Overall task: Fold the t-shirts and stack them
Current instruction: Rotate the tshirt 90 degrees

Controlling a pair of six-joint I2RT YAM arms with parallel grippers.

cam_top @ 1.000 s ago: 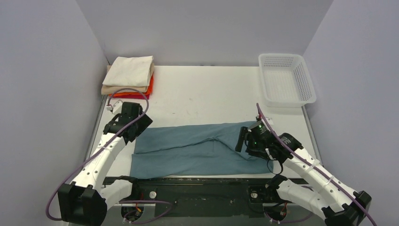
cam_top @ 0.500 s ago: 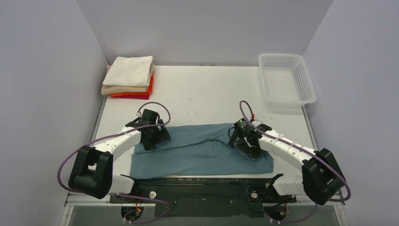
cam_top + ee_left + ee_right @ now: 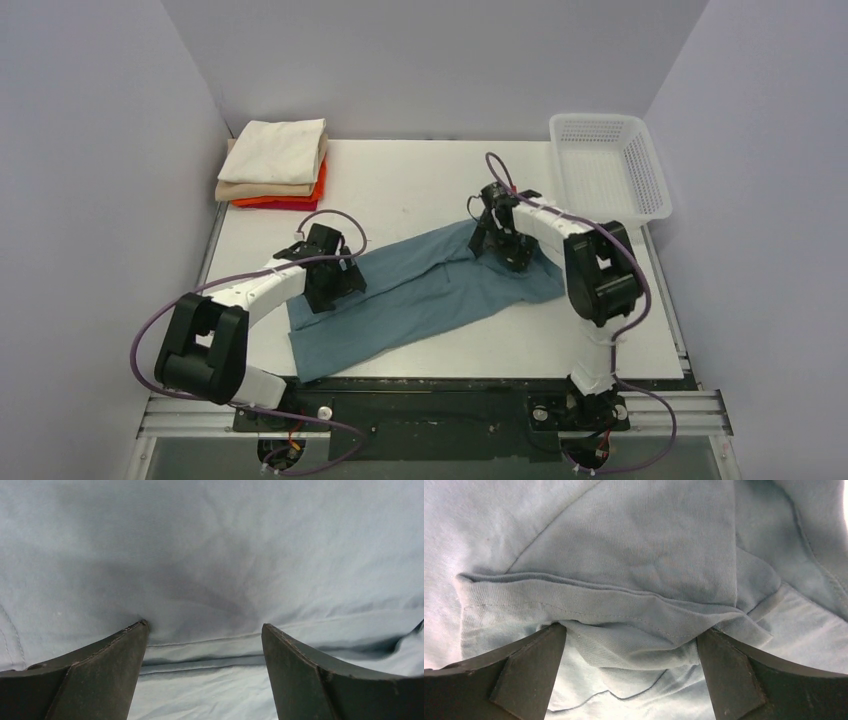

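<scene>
The teal t-shirt [image 3: 430, 290] has swung diagonal, right end dragged back. On it rest the left gripper [image 3: 205, 627] and right gripper [image 3: 631, 630] (both jaws wide apart).

T-shirts: 5. 1 teal t-shirt [image 3: 430, 295] lies spread out, left of the basket [image 3: 596, 119]. 4 folded ones sit in 1 stack far left of the basket: cream t-shirt [image 3: 286, 150] on top, then tan t-shirt [image 3: 262, 190], orange t-shirt [image 3: 318, 186] and red t-shirt [image 3: 275, 206] (layers counted by the colours showing at the edges). Baskets: 1. Robot arms: 2. Grippers: 2, the left gripper [image 3: 333, 288] and the right gripper [image 3: 500, 247]. Tables: 1, the table [image 3: 420, 190].
</scene>
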